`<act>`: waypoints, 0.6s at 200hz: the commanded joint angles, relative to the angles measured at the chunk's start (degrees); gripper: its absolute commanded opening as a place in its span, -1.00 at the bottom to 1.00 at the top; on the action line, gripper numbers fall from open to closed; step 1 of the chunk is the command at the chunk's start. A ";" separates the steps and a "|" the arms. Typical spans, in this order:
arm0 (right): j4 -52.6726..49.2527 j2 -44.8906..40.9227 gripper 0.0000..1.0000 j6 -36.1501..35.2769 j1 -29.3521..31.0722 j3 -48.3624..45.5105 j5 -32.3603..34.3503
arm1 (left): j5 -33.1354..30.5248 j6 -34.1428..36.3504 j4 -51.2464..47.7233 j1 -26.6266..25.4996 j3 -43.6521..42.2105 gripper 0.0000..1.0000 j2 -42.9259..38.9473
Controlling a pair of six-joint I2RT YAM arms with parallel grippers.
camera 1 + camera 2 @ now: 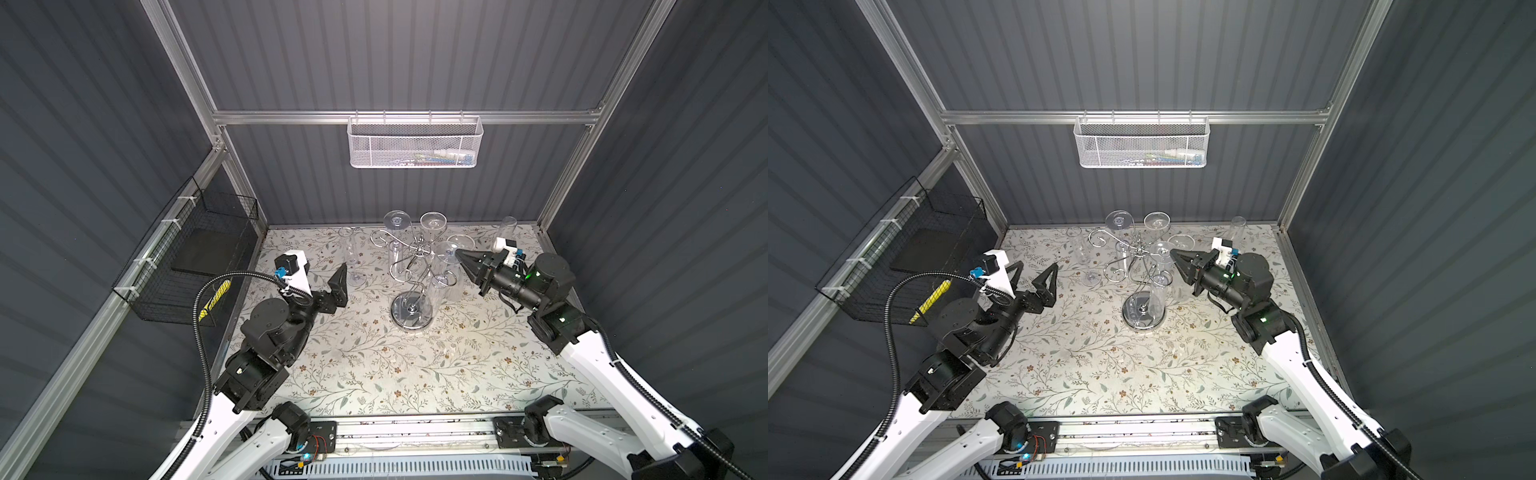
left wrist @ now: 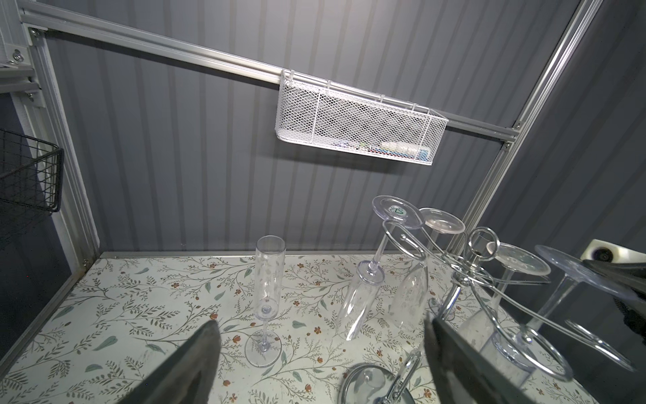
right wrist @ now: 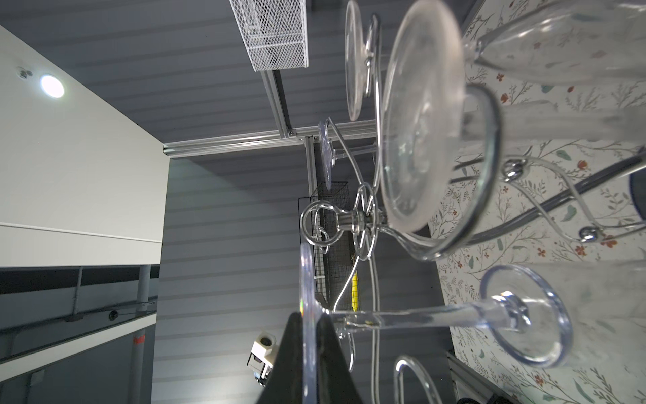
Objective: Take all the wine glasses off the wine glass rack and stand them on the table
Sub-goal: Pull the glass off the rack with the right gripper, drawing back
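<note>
**Pinched by the foot**

Clamped with the right gripper [image 3: 309, 316] on the foot rim of a wine glass [image 3: 419, 316], hung upside down on the wine glass rack [image 1: 405, 313]. Spread wide at the left gripper [image 1: 1037, 266], empty, near a standing champagne flute [image 1: 350, 249].

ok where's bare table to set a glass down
Barest: the front of the table, between the base of the wine glass rack and the front rail. The back is crowded: glasses hang round the rack, a flute stands beside the left gripper, a second flute beyond the right gripper, which grips a wine glass.
</note>
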 commanded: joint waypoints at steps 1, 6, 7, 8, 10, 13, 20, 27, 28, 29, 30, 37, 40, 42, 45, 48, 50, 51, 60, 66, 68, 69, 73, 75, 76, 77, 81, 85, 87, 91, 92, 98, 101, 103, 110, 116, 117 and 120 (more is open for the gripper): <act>0.16 -2.31 -1.00 -1.37 -0.66 -0.68 1.67 | -1.09 1.23 -0.65 -0.28 0.09 0.85 -0.82; -0.28 -2.76 -1.00 -1.47 -0.77 -0.85 1.79 | -1.09 1.22 -0.65 -0.35 0.07 0.85 -0.81; -0.33 -2.86 -1.00 -1.53 -0.81 -0.91 1.81 | -1.09 1.27 -0.65 -0.36 0.09 0.85 -0.82; -0.40 -2.96 -1.00 -1.51 -0.83 -0.98 1.91 | -1.09 1.25 -0.65 -0.31 0.05 0.85 -0.82; -0.51 -3.16 -1.00 -1.56 -0.91 -1.04 2.01 | -1.14 1.23 -0.60 -0.33 0.07 0.85 -0.80; -0.67 -3.45 -1.00 -1.54 -0.98 -1.24 2.13 | -1.10 1.22 -0.60 -0.33 0.08 0.85 -0.82; -1.02 -4.19 -1.00 -1.73 -1.26 -1.64 2.37 | -1.09 1.17 -0.65 -0.35 0.10 0.85 -0.76; -1.69 -4.97 -1.00 -2.13 -1.53 -1.96 2.64 | -1.09 1.03 -0.56 -0.36 0.11 0.85 -0.74; -1.87 -5.07 -1.00 -2.21 -1.59 -1.99 2.67 | -1.05 1.04 -0.52 -0.32 0.11 0.85 -0.69; -2.00 -5.20 -1.00 -2.33 -1.62 -2.01 2.74 | -1.07 1.04 -0.54 -0.29 0.19 0.85 -0.67; -2.16 -5.31 -1.00 -2.48 -1.67 -2.06 2.77 | -1.04 1.05 -0.55 -0.28 0.19 0.85 -0.62; -3.40 -6.17 -1.00 -3.19 -1.90 -2.19 3.07 | -0.94 1.16 -0.56 -0.35 0.32 0.85 -0.55; -3.94 -6.55 -1.00 -3.49 -2.05 -2.24 3.21 | -0.96 1.07 -0.56 -0.31 0.43 0.85 -0.48; -4.26 -6.87 -1.00 -3.75 -2.12 -2.27 3.30 | -0.93 1.12 -0.63 -0.33 0.45 0.85 -0.50; -4.76 -7.27 -1.00 -4.08 -2.23 -2.33 3.48 | -0.87 1.12 -0.65 -0.33 0.46 0.85 -0.40; -5.23 -7.66 -1.00 -4.31 -2.33 -2.43 3.66 | -0.87 1.10 -0.65 -0.35 0.46 0.85 -0.39; -5.57 -7.96 -1.00 -4.48 -2.41 -2.52 3.74 | -0.84 1.08 -0.65 -0.31 0.57 0.85 -0.34; -5.70 -8.10 -1.00 -4.52 -2.47 -2.58 3.80 | -0.83 1.15 -0.65 -0.29 0.55 0.85 -0.32; -7.05 -9.44 -1.00 -5.22 -2.90 -2.94 4.23 | -0.74 1.13 -0.63 -0.34 0.80 0.85 -0.22; -7.67 -10.45 -1.00 -5.48 -3.25 -3.42 4.48 | -0.68 1.13 -0.65 -0.35 0.85 0.85 -0.14; -7.83 -10.73 -1.00 -5.57 -3.41 -3.53 4.58 | -0.66 1.09 -0.65 -0.33 0.88 0.85 -0.13; -7.93 -10.93 -1.00 -5.64 -3.49 -3.66 4.61 | -0.66 1.07 -0.65 -0.35 0.98 0.85 -0.17; -8.21 -11.63 -1.00 -5.77 -3.79 -4.02 4.72 | -0.58 0.97 -0.64 -0.31 1.03 0.85 -0.05; -8.38 -11.94 -1.00 -5.88 -3.98 -4.21 4.84 | -0.57 0.96 -0.65 -0.30 1.00 0.85 -0.08; -8.46 -12.11 -1.00 -5.88 -4.09 -4.30 4.87 | -0.52 0.96 -0.65 -0.33 1.08 0.85 -0.06; -8.55 -12.33 -1.00 -5.93 -4.19 -4.44 4.94 | -0.50 0.96 -0.65 -0.30 1.07 0.85 -0.05; -9.02 -12.99 -1.00 -6.04 -4.54 -4.81 5.11 | -0.41 0.91 -0.65 -0.31 1.14 0.85 0.04; -9.41 -13.74 -1.00 -6.21 -4.93 -5.23 5.23 | -0.37 0.83 -0.63 -0.36 1.16 0.85 0.12; -9.60 -14.07 -1.00 -6.23 -5.19 -5.39 5.30 | -0.32 0.80 -0.64 -0.36 1.16 0.85 0.09; -10.02 -14.82 -1.00 -6.37 -5.64 -5.80 5.43 | -0.30 0.70 -0.60 -0.36 1.19 0.85 0.20; -10.16 -14.96 -1.00 -6.39 -5.75 -5.93 5.43 | -0.30 0.65 -0.63 -0.32 1.22 0.85 0.22; -10.89 -16.00 -1.00 -6.65 -6.40 -6.44 5.44 | -0.16 0.53 -0.71 -0.31 1.33 0.85 0.28; -11.25 -16.46 -1.00 -6.74 -6.81 -6.66 5.44 | -0.06 0.42 -0.70 -0.29 1.33 0.85 0.31; -11.40 -16.84 -1.00 -6.87 -7.05 -6.83 5.44 | -0.07 0.41 -0.73 -0.34 1.33 0.85 0.29; -12.14 -18.02 -1.00 -7.30 -7.68 -7.37 6.49 | -0.02 0.26 -0.64 -0.35 1.42 0.85 0.47; -12.73 -18.89 -1.00 -7.90 -8.32 -7.66 7.76 | 0.12 0.17 -0.58 -0.36 1.51 0.85 0.56; -12.79 -19.01 -1.00 -8.03 -8.41 -7.70 7.83 | 0.13 0.17 -0.57 -0.32 1.51 0.85 0.57; -13.08 -19.36 -1.00 -8.55 -8.70 -7.77 7.95 | 0.15 0.10 -0.54 -0.29 1.58 0.85 0.58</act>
